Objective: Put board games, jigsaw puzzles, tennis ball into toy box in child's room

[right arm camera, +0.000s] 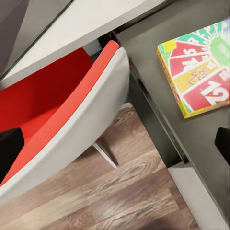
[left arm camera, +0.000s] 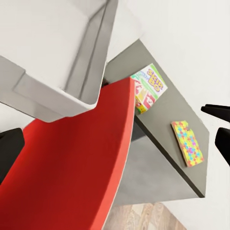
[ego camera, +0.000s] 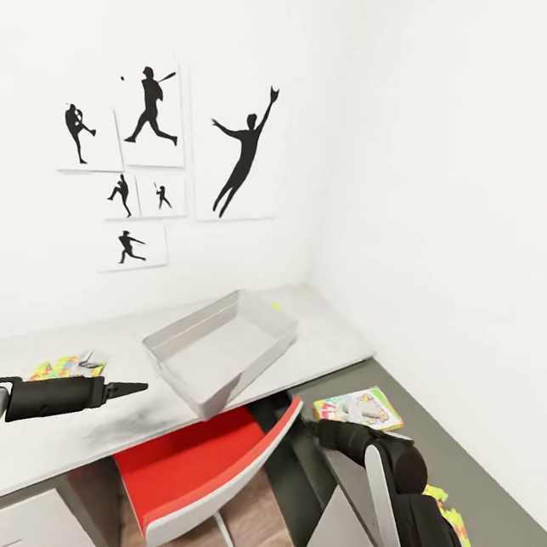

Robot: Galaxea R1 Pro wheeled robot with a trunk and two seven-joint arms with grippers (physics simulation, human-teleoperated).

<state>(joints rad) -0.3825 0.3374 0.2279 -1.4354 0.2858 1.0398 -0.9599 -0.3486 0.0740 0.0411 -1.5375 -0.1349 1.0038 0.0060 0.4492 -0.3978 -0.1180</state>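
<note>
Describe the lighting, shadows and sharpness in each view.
Head view: flat, even light; white walls nearly blown out, and a soft smudged shadow on the table under the left end effector. Left wrist view: the toy box and red chair are slightly soft but glare-free. Right wrist view: the board game print looks slightly soft; dark shade under the table edge.

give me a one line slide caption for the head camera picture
Empty toy box on the table, red chair below, a board game and a jigsaw on the side cabinet.
</note>
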